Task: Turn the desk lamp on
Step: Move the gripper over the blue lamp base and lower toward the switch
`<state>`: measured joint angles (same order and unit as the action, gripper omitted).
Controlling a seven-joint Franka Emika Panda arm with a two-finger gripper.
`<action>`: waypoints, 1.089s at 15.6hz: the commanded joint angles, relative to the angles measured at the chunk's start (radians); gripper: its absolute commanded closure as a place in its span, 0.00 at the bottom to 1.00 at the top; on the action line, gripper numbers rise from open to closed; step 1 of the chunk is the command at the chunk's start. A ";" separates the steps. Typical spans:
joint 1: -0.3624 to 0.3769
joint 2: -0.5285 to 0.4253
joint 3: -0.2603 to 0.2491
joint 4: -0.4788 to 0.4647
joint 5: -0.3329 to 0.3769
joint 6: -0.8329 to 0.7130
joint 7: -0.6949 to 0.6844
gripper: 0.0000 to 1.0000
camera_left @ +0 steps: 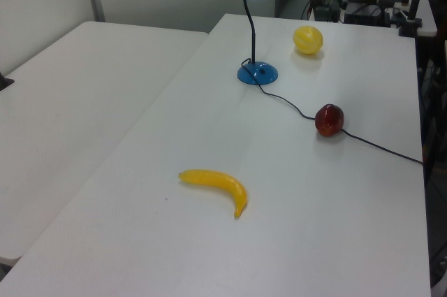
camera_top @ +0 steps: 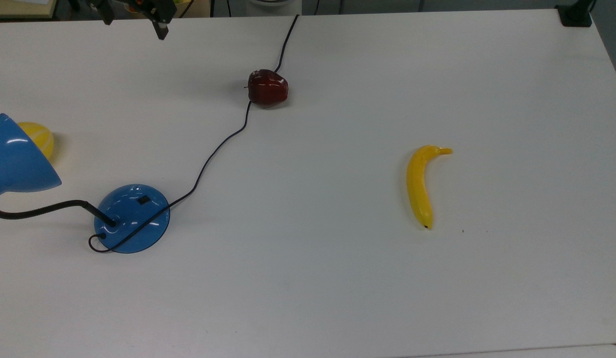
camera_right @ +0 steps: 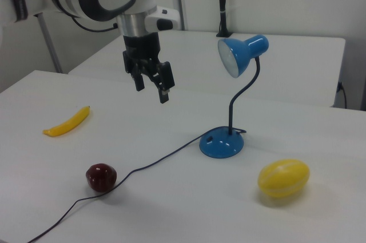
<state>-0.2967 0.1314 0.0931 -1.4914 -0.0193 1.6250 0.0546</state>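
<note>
The black two-finger gripper (camera_right: 152, 85) hangs in the air above the white surface (camera_top: 337, 278), fingers spread apart and holding nothing, well clear of everything below. The blue desk lamp with its glossy round dome base (camera_right: 222, 144) stands upright in the right view, to the right of the gripper and lower, its black bendy neck (camera_right: 243, 97) curving up to the blue cone shade (camera_right: 241, 53). There's the small black switch (camera_top: 144, 200) on top of the dome in the top view, untouched. The black cord (camera_top: 223, 144) trails away from the base, running right past the dark red apple (camera_top: 268, 88), seemingly touching it. A yellow melon-shaped fruit (camera_right: 283, 178) lies near the lamp's base, and a yellow banana (camera_top: 422, 185) lies well apart at the top view's right.
</note>
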 commanded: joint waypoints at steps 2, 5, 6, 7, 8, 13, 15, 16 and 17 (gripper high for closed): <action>0.042 -0.009 0.002 -0.015 0.001 -0.036 -0.002 0.00; 0.067 0.011 0.002 -0.020 -0.002 0.011 -0.002 0.00; 0.068 0.007 0.000 -0.033 -0.001 0.028 -0.001 0.00; 0.076 0.005 -0.004 -0.039 0.001 0.035 -0.001 0.00; 0.091 0.007 -0.010 -0.043 -0.001 0.036 -0.001 0.06; 0.102 0.019 -0.018 -0.113 0.001 0.172 0.036 0.67; 0.100 0.059 -0.026 -0.125 0.001 0.263 0.088 0.90; 0.102 0.082 -0.044 -0.125 -0.001 0.309 0.102 0.99; 0.102 0.105 -0.059 -0.125 0.001 0.356 0.106 1.00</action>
<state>-0.2146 0.1861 0.0872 -1.5963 -0.0178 1.8548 0.1145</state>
